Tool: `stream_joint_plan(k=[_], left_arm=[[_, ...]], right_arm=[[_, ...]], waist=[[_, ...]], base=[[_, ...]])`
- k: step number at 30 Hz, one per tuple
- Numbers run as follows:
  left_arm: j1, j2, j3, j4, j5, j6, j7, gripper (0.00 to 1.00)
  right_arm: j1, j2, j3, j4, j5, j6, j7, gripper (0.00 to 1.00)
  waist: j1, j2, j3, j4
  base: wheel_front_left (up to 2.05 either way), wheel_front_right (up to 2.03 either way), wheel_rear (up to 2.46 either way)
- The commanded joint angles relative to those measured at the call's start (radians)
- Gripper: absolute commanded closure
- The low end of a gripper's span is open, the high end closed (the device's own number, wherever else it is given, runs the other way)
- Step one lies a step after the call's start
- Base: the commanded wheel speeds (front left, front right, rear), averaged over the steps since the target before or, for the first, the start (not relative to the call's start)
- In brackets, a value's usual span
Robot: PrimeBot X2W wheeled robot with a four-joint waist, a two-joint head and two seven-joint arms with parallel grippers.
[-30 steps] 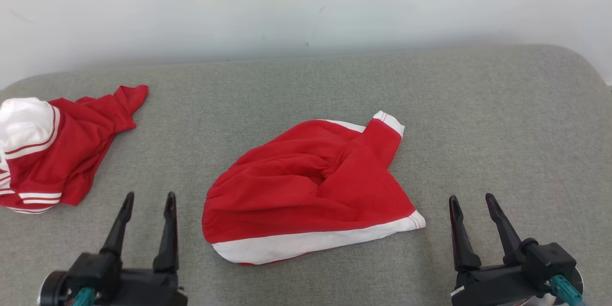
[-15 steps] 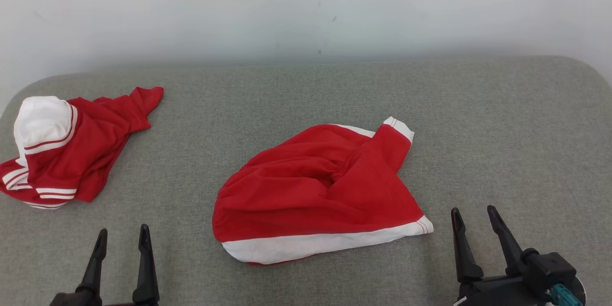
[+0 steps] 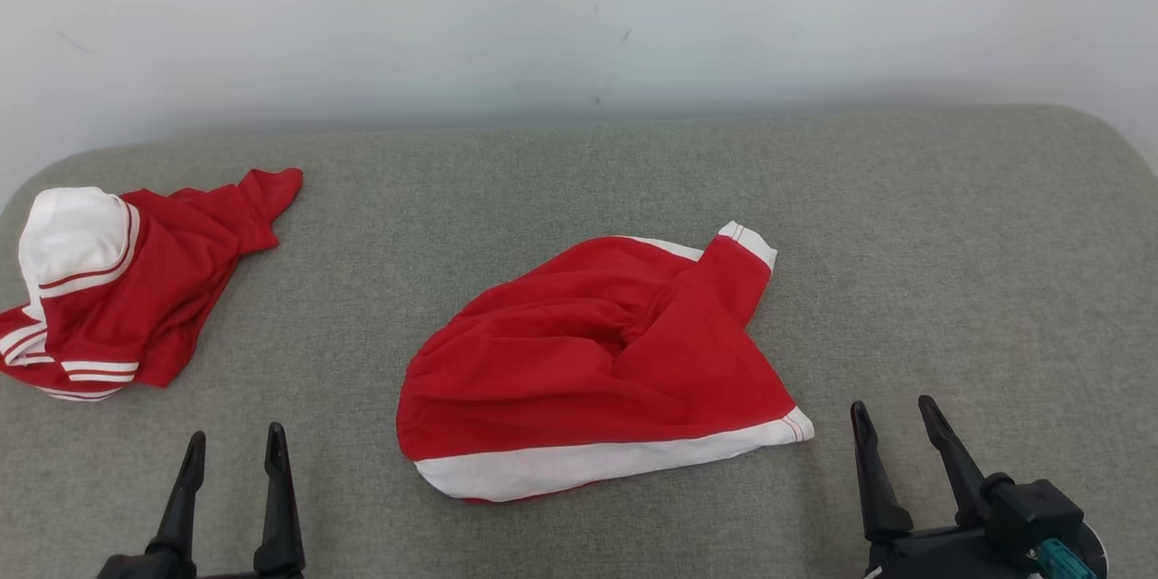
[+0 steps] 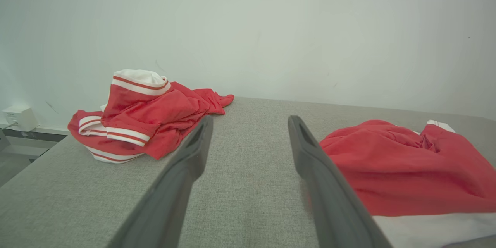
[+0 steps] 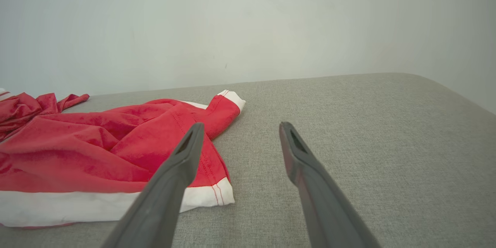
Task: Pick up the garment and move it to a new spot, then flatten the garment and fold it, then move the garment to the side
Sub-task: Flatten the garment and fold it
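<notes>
Second red-and-white garment [image 3: 118, 289]: crumpled in a heap at the far left of the grey cushioned surface [image 3: 950, 226], white part at its left end; left gripper [image 3: 236, 436]: lower left, fingers parted, holding nothing, over bare cloth between the two garments; garment [image 3: 597, 362]: red with white bands, rumpled, lay mid-surface, white hem along the near edge, white-cuffed part folded across its far right; right gripper [image 3: 891, 407]: lower right, fingers spread, empty, just beside the garment's near right corner, not touching; pale wall [image 3: 579, 9]: stood behind.
</notes>
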Motion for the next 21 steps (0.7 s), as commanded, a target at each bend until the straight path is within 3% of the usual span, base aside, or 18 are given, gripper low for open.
stream_joint_plan(k=[1,8,21], left_arm=[[0.002,-0.006,-0.002,-0.002,0.008,-0.002,-0.003,0.00],[-0.031,-0.009,-0.035,0.002,0.009,-0.007,-0.003,0.00],[-0.076,-0.010,-0.119,0.028,-0.019,-0.006,-0.003,0.00]], right_arm=[[-0.010,-0.011,0.007,0.009,-0.002,-0.002,-0.001,0.00],[-0.096,-0.057,0.063,0.101,-0.001,-0.002,-0.001,0.00],[-0.245,-0.096,0.168,0.418,0.048,-0.002,0.000,0.00]], waist=[[0.0000,0.0000,0.003,0.002],[0.0000,0.0000,0.025,0.031],[0.0000,0.0000,0.066,0.097]], base=[[0.00,0.00,0.00],[0.00,0.00,0.00],[0.00,0.00,0.00]])
